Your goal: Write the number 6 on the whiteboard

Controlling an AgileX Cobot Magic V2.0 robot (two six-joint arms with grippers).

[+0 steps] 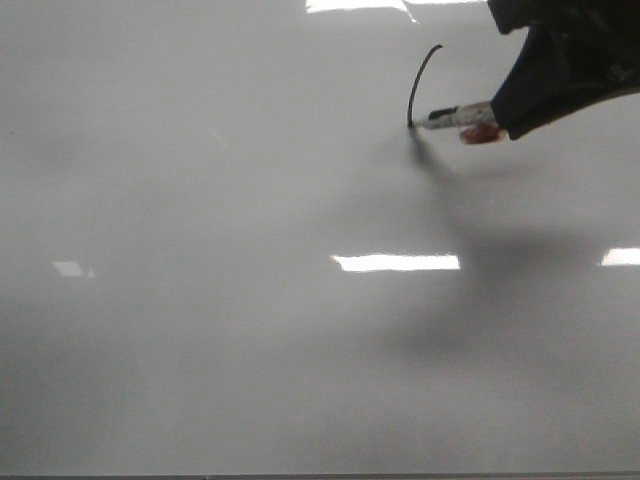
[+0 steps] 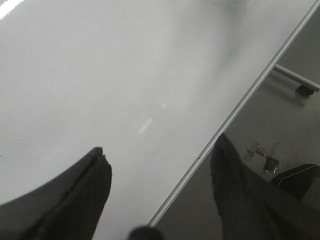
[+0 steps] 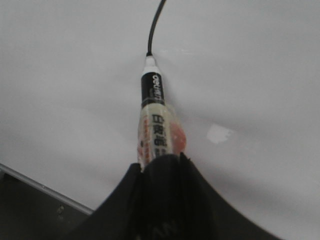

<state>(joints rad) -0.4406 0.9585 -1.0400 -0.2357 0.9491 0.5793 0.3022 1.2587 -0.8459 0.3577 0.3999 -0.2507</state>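
The whiteboard (image 1: 200,300) is a glossy pale-grey board filling the front view. A thin black curved stroke (image 1: 420,80) is drawn at its upper right: only a stem, no closed loop shows. My right gripper (image 1: 515,110) is shut on a marker (image 1: 455,118) whose tip touches the lower end of the stroke. In the right wrist view the marker (image 3: 152,115) sticks out from the shut gripper (image 3: 162,162) to the line's end (image 3: 152,30). My left gripper (image 2: 160,190) is open and empty, hovering over the whiteboard's edge (image 2: 240,105).
Bright rectangular light reflections (image 1: 395,262) lie on the board. The board's metal rim (image 3: 45,190) shows in the right wrist view. Beyond the edge in the left wrist view lie a grey floor, a caster wheel (image 2: 306,90) and small debris (image 2: 262,152).
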